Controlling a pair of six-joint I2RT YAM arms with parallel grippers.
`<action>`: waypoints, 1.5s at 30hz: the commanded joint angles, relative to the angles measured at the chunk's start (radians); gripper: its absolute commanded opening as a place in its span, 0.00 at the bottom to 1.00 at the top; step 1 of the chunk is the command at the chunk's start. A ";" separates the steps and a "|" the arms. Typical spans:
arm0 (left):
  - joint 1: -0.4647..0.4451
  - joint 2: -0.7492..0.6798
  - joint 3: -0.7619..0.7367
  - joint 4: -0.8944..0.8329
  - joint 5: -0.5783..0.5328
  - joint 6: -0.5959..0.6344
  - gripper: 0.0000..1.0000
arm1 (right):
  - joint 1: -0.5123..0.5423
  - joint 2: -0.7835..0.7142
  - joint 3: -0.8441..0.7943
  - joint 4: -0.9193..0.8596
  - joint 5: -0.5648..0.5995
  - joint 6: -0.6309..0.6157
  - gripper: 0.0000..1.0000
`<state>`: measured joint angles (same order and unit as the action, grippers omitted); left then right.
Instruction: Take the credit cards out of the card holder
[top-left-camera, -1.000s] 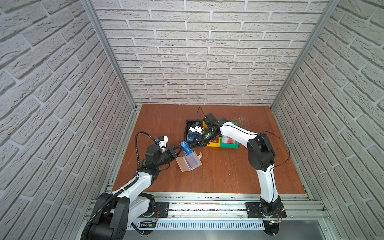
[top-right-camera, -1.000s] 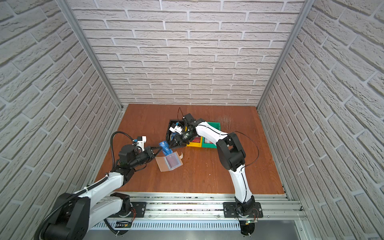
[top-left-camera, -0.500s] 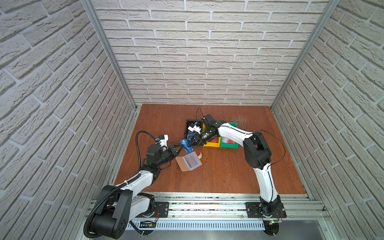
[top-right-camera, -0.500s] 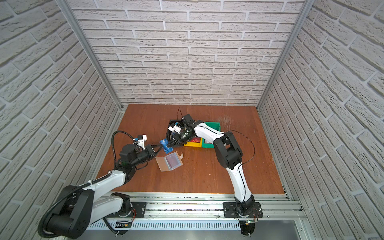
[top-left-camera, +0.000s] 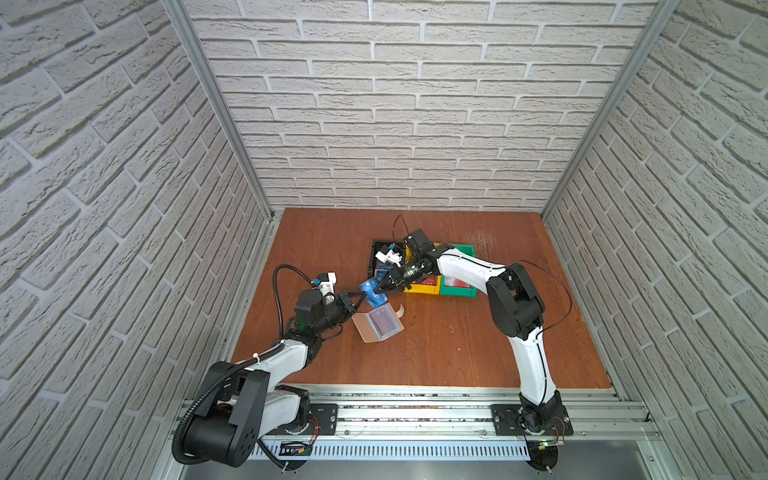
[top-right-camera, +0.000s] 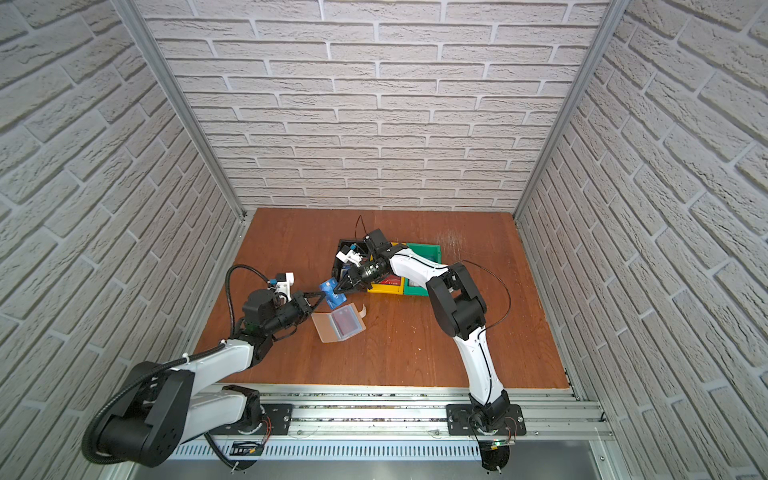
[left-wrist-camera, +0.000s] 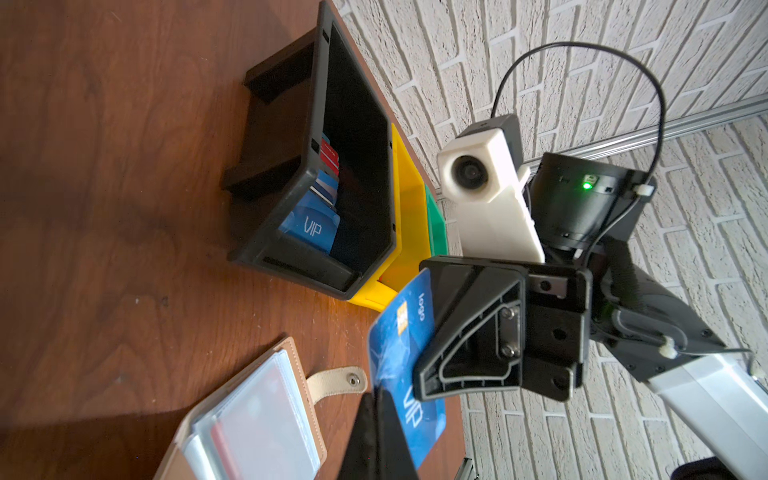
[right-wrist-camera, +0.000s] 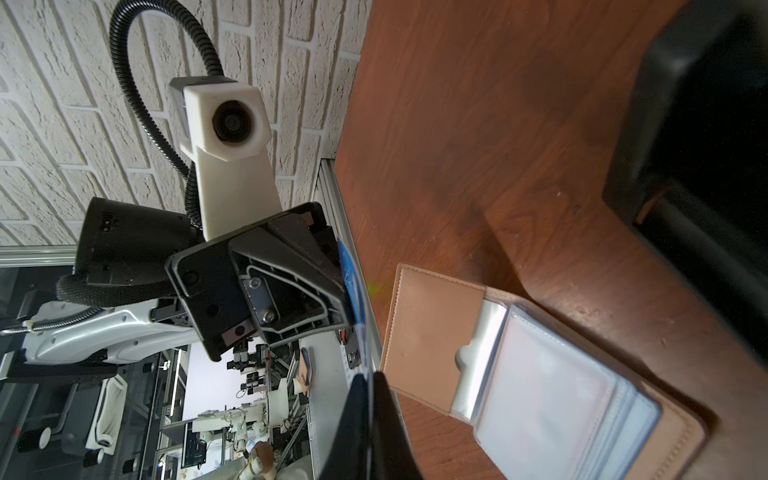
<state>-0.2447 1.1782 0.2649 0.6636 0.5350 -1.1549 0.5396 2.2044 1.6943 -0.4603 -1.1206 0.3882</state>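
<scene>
Overall, brick walls (top-left-camera: 395, 124) shut in the surface (top-left-camera: 457, 353) on three sides, and a metal rail (top-left-camera: 415, 415) runs along its front edge. Most of the wood is bare: the whole front strip, the right side, and the band along the back wall. The left arm lies close to the left wall.

Three bins stand touching in a row a little behind the middle: black bin (top-left-camera: 374, 249), yellow bin (top-left-camera: 419, 289), green bin (top-left-camera: 459, 291). The right arm reaches across over them. In the left wrist view the black bin holds several cards (left-wrist-camera: 311, 226), one of them blue with VIP lettering.

The card holder (top-left-camera: 376, 324) lies open and flat in front of the black bin, apart from it, with bare wood between. Its clear sleeves face up, and a dark red card (top-left-camera: 382, 320) shows through them. Its snap tab (left-wrist-camera: 336, 382) juts toward the bins.

The blue VIP card (top-left-camera: 371, 291) is out of the holder, tilted in the air above that gap, clear of the surface. The left gripper (top-left-camera: 361, 295) is clenched on its lettered end. The right gripper (top-left-camera: 380, 289) is clamped on it from the other side.
</scene>
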 joint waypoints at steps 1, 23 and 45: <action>-0.006 -0.057 -0.021 -0.097 -0.037 0.058 0.05 | 0.003 -0.059 0.033 -0.026 -0.034 -0.031 0.06; -0.011 -0.066 0.055 -0.313 -0.104 0.119 0.29 | -0.023 0.149 0.889 -0.906 0.541 -0.658 0.05; -0.062 0.174 0.102 -0.168 -0.058 0.072 0.22 | -0.014 0.190 0.790 -0.718 0.745 -0.908 0.06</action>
<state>-0.3035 1.3403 0.3550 0.4282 0.4587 -1.0775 0.5179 2.3802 2.4897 -1.2373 -0.3771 -0.4683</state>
